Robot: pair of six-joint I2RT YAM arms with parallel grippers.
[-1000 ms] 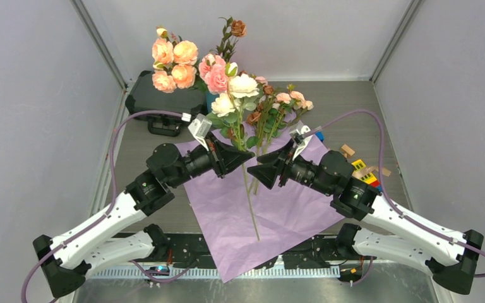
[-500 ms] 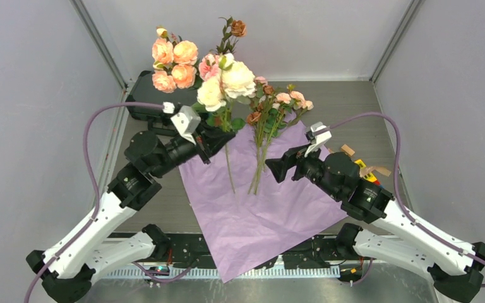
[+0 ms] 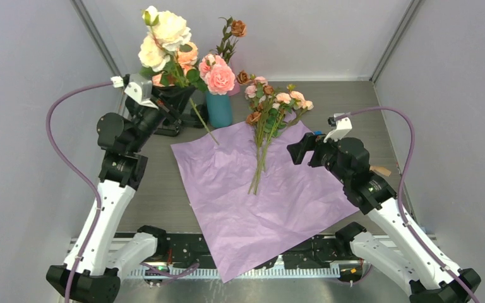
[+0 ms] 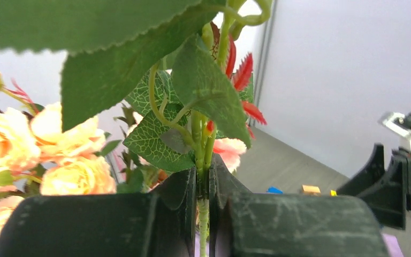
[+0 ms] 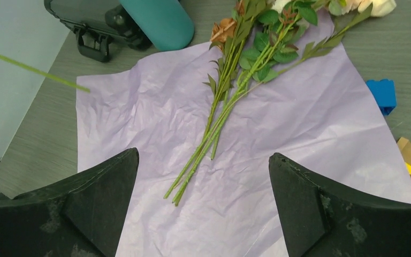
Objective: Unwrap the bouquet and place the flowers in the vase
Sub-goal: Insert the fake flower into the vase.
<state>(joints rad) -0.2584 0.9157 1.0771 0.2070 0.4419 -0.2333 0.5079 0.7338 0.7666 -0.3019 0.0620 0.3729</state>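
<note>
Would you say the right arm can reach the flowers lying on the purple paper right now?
Probably yes: the right gripper is open and faces the flowers, with nothing between them.

The left tool point(image 4: 203, 211) is high above the back left of the table, its two dark fingers point(image 4: 160, 214) pressed together on thin green stems point(image 4: 202, 155) that rise upright between them. Broad veined leaves point(image 4: 192, 96) spread above the grip, with red spiky leaves point(image 4: 244, 72) among them. Peach roses point(image 4: 69, 174) fill the left side, and a pink bloom point(image 4: 230, 147) shows just behind the stems. To the right, the grey table point(image 4: 283, 163) carries a blue block point(image 4: 273, 189) and a tan block point(image 4: 310, 188), near the right tool point(image 4: 380, 184).
</note>
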